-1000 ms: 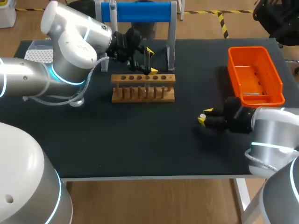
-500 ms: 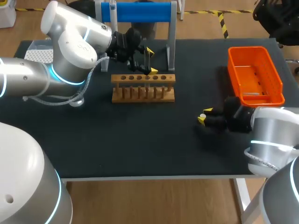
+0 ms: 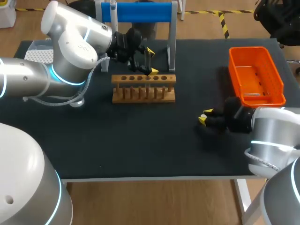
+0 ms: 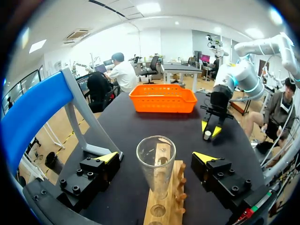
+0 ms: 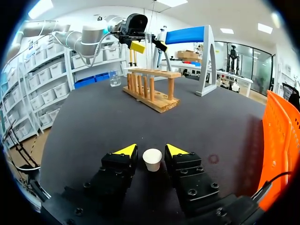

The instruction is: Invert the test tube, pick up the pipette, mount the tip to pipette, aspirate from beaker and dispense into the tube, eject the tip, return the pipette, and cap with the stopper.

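A clear glass test tube (image 4: pixel 156 164) stands mouth-up in the wooden rack (image 3: pixel 143 89), between the wide-apart fingers of my left gripper (image 3: pixel 151 61). Neither finger touches the tube, so that gripper is open. A small white stopper (image 5: pixel 152 159) sits between the yellow tips of my right gripper (image 5: pixel 151 151), low over the black table in front of the orange basket (image 3: pixel 255 75). The fingers stand close on both sides of the stopper, with thin gaps showing. In the head view the stopper (image 3: pixel 203 116) shows at the right gripper (image 3: pixel 205 116). The pipette (image 3: pixel 113 9) hangs on the blue stand.
A blue stand (image 3: pixel 140 11) rises behind the rack. A glass beaker (image 5: pixel 114 78) stands left of the rack, and a white tip box (image 3: pixel 37 54) sits at the far left corner. The orange basket's rim is close beside my right arm.
The right gripper's fingers have drawn slightly closer around the stopper. The left arm and the tube have not moved.
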Controlling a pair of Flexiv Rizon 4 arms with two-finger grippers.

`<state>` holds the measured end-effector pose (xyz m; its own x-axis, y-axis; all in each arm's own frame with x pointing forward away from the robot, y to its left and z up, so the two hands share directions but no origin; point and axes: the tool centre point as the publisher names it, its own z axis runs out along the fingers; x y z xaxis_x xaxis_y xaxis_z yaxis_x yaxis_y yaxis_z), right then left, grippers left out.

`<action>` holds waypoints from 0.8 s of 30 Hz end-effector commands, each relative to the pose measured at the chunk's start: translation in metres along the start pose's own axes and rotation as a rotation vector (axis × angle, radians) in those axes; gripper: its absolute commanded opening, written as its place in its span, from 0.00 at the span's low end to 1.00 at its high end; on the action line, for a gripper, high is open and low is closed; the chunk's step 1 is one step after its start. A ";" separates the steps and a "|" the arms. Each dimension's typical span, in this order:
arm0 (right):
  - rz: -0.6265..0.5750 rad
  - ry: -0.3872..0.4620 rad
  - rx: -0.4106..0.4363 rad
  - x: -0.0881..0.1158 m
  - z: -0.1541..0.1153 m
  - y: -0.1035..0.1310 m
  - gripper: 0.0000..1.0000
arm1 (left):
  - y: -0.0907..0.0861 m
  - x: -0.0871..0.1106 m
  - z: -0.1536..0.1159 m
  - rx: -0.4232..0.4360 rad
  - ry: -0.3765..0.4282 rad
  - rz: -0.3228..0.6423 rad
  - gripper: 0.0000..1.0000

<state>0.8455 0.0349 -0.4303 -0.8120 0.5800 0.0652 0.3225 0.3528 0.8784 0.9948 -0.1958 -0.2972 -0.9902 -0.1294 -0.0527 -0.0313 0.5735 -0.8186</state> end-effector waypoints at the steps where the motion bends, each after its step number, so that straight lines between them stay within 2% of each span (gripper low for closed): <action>1: -0.003 -0.004 0.003 0.001 0.002 -0.001 0.37 | 0.000 -0.001 -0.001 -0.003 0.004 0.000 1.00; 13: -0.007 -0.007 0.009 0.002 0.002 -0.001 0.36 | 0.000 -0.001 -0.001 -0.003 0.004 0.000 1.00; 22: -0.008 -0.009 0.013 0.003 0.002 -0.002 0.30 | 0.000 -0.001 -0.001 -0.003 0.004 0.000 1.00; 24: -0.008 -0.009 0.014 0.003 0.003 -0.003 0.24 | 0.000 -0.001 -0.001 -0.003 0.004 0.000 1.00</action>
<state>0.8448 0.0355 -0.4324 -0.8134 0.5789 0.0574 0.3233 0.3678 0.8719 0.9948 -0.1958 -0.2972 -0.9902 -0.1294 -0.0527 -0.0313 0.5735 -0.8186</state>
